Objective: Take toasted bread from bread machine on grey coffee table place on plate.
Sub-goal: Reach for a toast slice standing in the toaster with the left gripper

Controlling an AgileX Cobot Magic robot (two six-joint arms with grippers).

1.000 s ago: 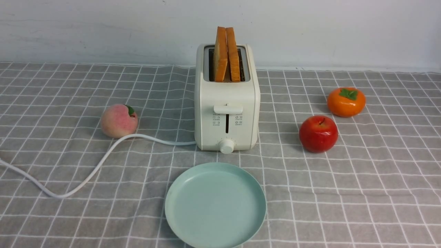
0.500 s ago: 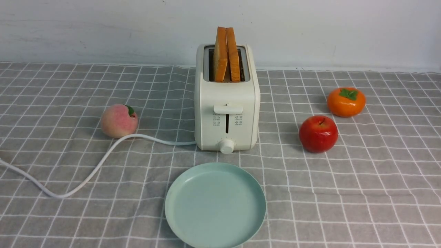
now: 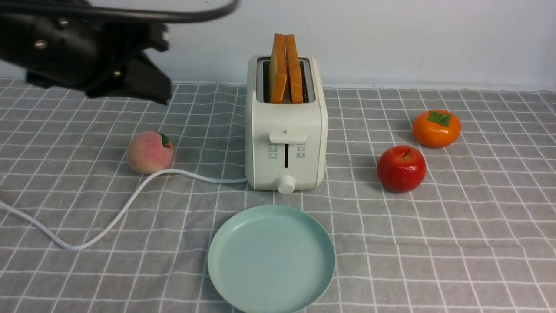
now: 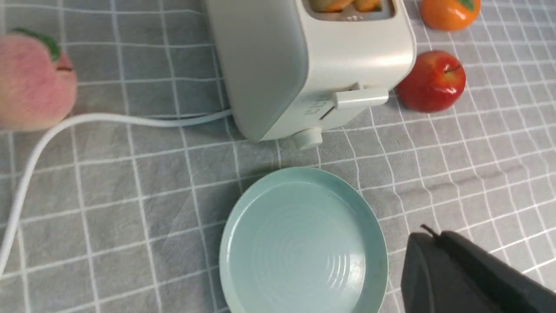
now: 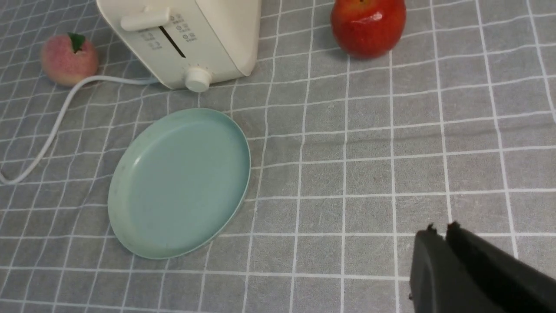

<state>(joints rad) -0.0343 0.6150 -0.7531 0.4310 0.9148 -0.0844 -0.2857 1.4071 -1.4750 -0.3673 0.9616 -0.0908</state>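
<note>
Bread machine (image 3: 286, 148): upright at the middle of the worktop (image 3: 456, 243), with lever (image 3: 287, 138) and knob (image 3: 286, 184) facing the front camera. Toasted bread (image 3: 285, 69): two slices on edge in the top slots, upper halves clear of the housing, tops leaning together, not gripped by either claw. Plate (image 3: 271, 258): flat on the worktop just in front of the knob, close to the housing but not touching it, carrying neither slice. Cord (image 3: 117, 213): exits low on the housing's left side, passes against the base of the peach (image 3: 150, 152), then curves across the cloth to the left edge of the front view. Apple (image 3: 401, 168): right of the bread machine, standing apart from it. Persimmon (image 3: 436, 128): behind the apple and slightly further right, apart from it. Left arm (image 3: 87, 56): dark and blurred at upper left of the front view, raised above the worktop, left of the bread machine and well clear of the toast. Left claw (image 4: 434, 234): fingers pressed together, gripping nothing, seen in the left wrist view above the worktop just beside the plate rim. Right claw (image 5: 442, 230): fingertips closed with only a thin seam between them, gripping nothing, above bare cloth to the right of the plate and well apart from the bread machine.
</note>
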